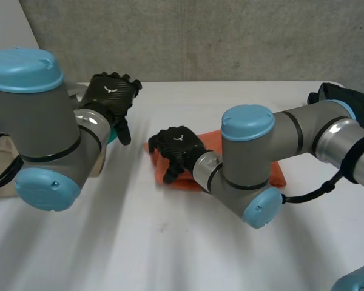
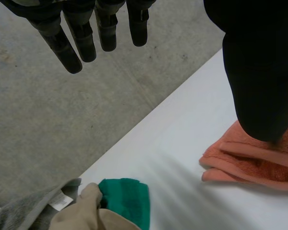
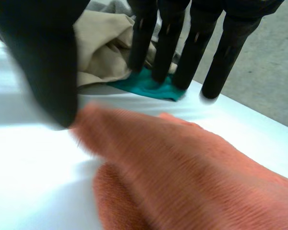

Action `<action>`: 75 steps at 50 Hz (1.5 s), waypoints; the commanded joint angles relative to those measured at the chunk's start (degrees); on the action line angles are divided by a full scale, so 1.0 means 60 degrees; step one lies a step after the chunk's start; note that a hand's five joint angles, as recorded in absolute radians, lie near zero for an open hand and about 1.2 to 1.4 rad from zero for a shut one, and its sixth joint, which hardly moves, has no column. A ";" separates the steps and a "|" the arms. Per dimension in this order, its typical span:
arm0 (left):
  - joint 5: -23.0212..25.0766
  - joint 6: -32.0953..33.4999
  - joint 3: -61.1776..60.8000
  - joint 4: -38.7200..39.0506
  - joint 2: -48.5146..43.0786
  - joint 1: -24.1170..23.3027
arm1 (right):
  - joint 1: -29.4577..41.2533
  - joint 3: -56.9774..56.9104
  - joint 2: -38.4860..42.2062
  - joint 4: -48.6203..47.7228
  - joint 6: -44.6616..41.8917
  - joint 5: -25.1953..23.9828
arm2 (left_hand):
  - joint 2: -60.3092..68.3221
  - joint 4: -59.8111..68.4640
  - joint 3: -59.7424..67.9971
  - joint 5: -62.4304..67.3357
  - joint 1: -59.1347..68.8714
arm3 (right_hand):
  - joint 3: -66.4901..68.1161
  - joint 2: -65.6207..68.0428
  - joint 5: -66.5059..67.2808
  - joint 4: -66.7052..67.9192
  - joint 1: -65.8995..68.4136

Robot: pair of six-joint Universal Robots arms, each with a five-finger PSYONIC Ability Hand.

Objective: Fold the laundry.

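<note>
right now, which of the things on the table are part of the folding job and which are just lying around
Part of the job:
- orange towel, folded, with the right hand on one end
- beige cloth, green cloth and grey cloth, heaped together by the left arm

Lying about:
- dark bundle behind the right arm; cannot tell what it is

Looking like a robotics lab or test bay: left arm [image 1: 36, 121] & right arm [image 1: 255, 157], grey w/ light-blue caps, are sitting at a plain white table [image 1: 170, 248]. Bare, pitted concrete wall [image 1: 200, 36] is running along its far edge.
</note>
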 commanded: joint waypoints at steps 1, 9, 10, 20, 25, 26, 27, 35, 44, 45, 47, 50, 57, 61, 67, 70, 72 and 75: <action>-0.0082 0.0041 0.0624 0.0071 -0.0563 -0.0458 | -0.0795 0.0010 -0.1008 0.0843 -0.0025 0.0889 | -0.0305 -0.0230 -0.0341 -0.0452 -0.0188 | -0.3852 -0.3593 -0.3700 -0.3954 -0.3379; -0.0141 0.0231 0.2513 -0.0002 -0.1924 -0.1702 | -0.2304 0.1312 -0.2078 0.2088 -0.0141 0.1841 | -0.0305 -0.0230 -0.0341 -0.0452 -0.0188 | -0.3852 -0.3593 -0.3700 -0.3954 -0.3379; -0.0155 0.0377 0.3037 -0.0060 -0.2361 -0.1994 | -0.2581 0.1749 -0.2180 0.2161 -0.0287 0.1972 | -0.0305 -0.0230 -0.0341 -0.0452 -0.0188 | -0.3852 -0.3593 -0.3700 -0.3954 -0.3379; -0.1018 0.2310 0.6321 -0.1041 -0.5351 -0.2670 | -0.3638 0.4008 -0.2284 0.0216 -0.1298 0.1667 | -0.0305 -0.0230 -0.0341 -0.0452 -0.0188 | -0.1976 -0.1717 -0.1824 -0.2078 -0.1503; -0.1940 0.2927 0.7261 -0.1903 -0.6174 -0.2481 | -0.3858 0.4550 -0.1948 -0.1014 -0.1196 0.1213 | -0.0305 -0.0230 -0.0341 -0.0452 -0.0188 | -0.0965 -0.0706 -0.0813 -0.1067 -0.0491; -0.2029 0.2883 0.7232 -0.1993 -0.6145 -0.2465 | -0.3873 0.4551 -0.1889 -0.1133 -0.1153 0.1197 | -0.0305 -0.0230 -0.0341 -0.0452 -0.0188 | -0.0881 -0.0622 -0.0729 -0.0983 -0.0408; -0.2117 0.2825 0.7188 -0.2110 -0.6087 -0.2451 | -0.3873 0.4566 -0.1859 -0.1235 -0.1123 0.1168 | -0.0305 -0.0230 -0.0341 -0.0452 -0.0188 | -0.0713 -0.0455 -0.0562 -0.0816 -0.0240; -0.1650 0.2136 0.5988 -0.2170 -0.5164 -0.2421 | -0.3931 0.4609 -0.1786 -0.1748 -0.1372 0.1607 | -0.0305 -0.0230 -0.0341 -0.0452 -0.0188 | 0.1055 0.1313 0.1206 0.0952 0.1528; -0.1400 0.1916 0.5284 -0.1760 -0.4724 -0.2334 | -0.4224 0.4756 -0.1801 -0.1764 -0.1869 0.1739 | -0.0305 -0.0230 -0.0341 -0.0452 -0.0188 | 0.4154 0.4412 0.4305 0.4051 0.4627; -0.1473 0.1858 0.5240 -0.1760 -0.4680 -0.2319 | -0.4268 0.4829 -0.1859 -0.1735 -0.2059 0.1797 | -0.0305 -0.0230 -0.0341 -0.0452 -0.0188 | 0.7164 0.7423 0.7315 0.7062 0.7637; -0.1576 0.1785 0.5152 -0.1803 -0.4607 -0.2304 | -0.4326 0.4946 -0.1888 -0.1720 -0.2279 0.1812 | -0.0305 -0.0230 -0.0341 -0.0452 -0.0188 | 0.7815 0.8073 0.7966 0.7713 0.8288; -0.1766 0.1536 0.4845 -0.1877 -0.4314 -0.2260 | -0.4517 0.5268 -0.2326 -0.1749 -0.3142 0.2017 | -0.0305 -0.0230 -0.0341 -0.0452 -0.0188 | 0.7815 0.8073 0.7966 0.7713 0.8288; -0.1606 0.1023 0.3834 -0.1819 -0.3275 -0.1924 | -0.4957 0.5460 -0.3060 -0.2056 -0.6276 0.2091 | -0.0305 -0.0230 -0.0341 -0.0452 -0.0188 | 0.7815 0.8073 0.7966 0.7713 0.8288; -0.1401 0.0818 0.3409 -0.1716 -0.2762 -0.1719 | -0.3963 0.4992 -0.2958 -0.2451 -0.7742 0.2032 | -0.0305 -0.0230 -0.0341 -0.0452 -0.0188 | 0.7815 0.8073 0.7966 0.7713 0.8288; -0.1429 0.0569 0.3014 -0.1672 -0.2278 -0.1484 | -0.1697 0.4916 -0.2725 -0.4365 -0.8564 0.1245 | -0.0305 -0.0230 -0.0341 -0.0452 -0.0188 | 0.7815 0.8073 0.7966 0.7713 0.8288; -0.1503 0.0422 0.2853 -0.1672 -0.2117 -0.1425 | -0.0843 0.5151 -0.2329 -0.5116 -0.8623 0.0380 | -0.0305 -0.0230 -0.0341 -0.0452 -0.0188 | 0.7815 0.8073 0.7966 0.7713 0.8288; -0.1547 0.0247 0.2677 -0.1687 -0.1956 -0.1411 | -0.0285 0.5400 -0.1933 -0.5542 -0.8652 -0.0339 | -0.0305 -0.0230 -0.0341 -0.0452 -0.0188 | 0.7815 0.8073 0.7966 0.7713 0.8288; -0.1547 0.0071 0.2428 -0.1657 -0.1780 -0.1440 | -0.0108 0.5532 -0.1757 -0.5398 -0.8594 -0.0430 | -0.0305 -0.0230 -0.0341 -0.0452 -0.0188 | 0.4175 0.4434 0.4327 0.4073 0.4648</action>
